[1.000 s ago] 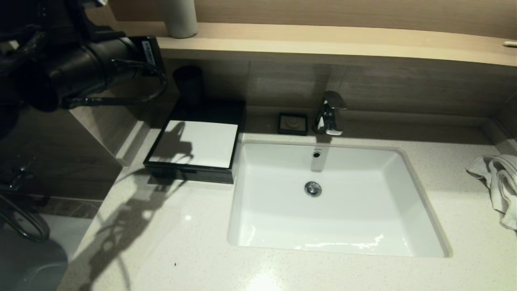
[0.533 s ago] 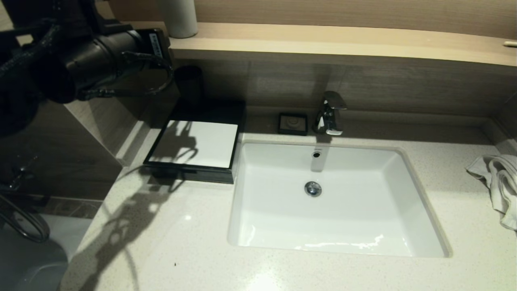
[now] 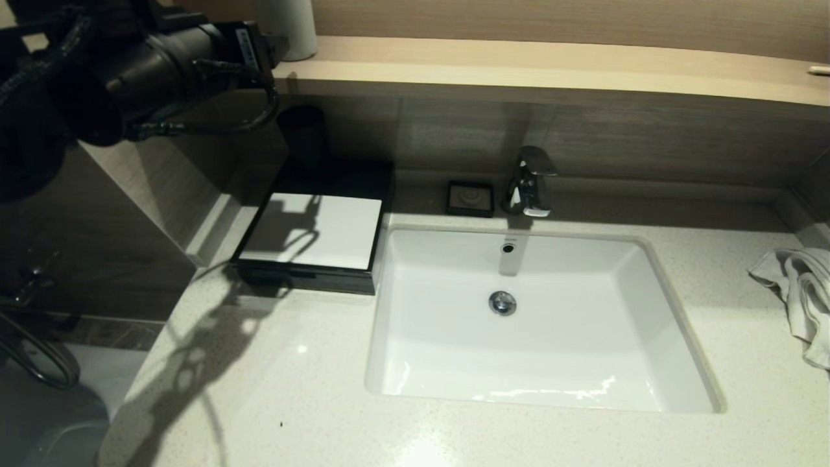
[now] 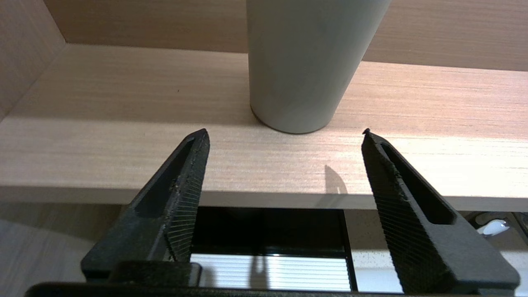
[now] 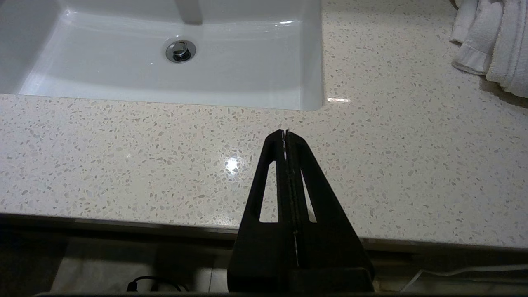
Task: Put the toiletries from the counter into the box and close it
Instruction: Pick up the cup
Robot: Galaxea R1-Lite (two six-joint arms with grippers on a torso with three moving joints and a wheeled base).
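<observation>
A black box (image 3: 311, 237) with a white top panel stands on the counter left of the sink; it also shows in the left wrist view (image 4: 268, 235). A pale grey cup (image 3: 285, 29) stands on the wooden shelf (image 3: 519, 65) above it. My left arm (image 3: 162, 71) is raised at shelf height. In the left wrist view my left gripper (image 4: 284, 134) is open and empty, with the cup (image 4: 305, 62) just beyond its fingertips. My right gripper (image 5: 285, 133) is shut and empty over the counter's front edge, parked.
A white sink (image 3: 538, 318) with a chrome tap (image 3: 528, 181) fills the middle. A black cup (image 3: 303, 136) stands behind the box, and a black soap dish (image 3: 470, 198) beside the tap. A white towel (image 3: 801, 292) lies at the right. A wall panel (image 3: 130, 214) bounds the left.
My left arm has risen and moved right, towards the shelf and the pale cup. Its shadow on the box has shifted. The rest has not moved.
</observation>
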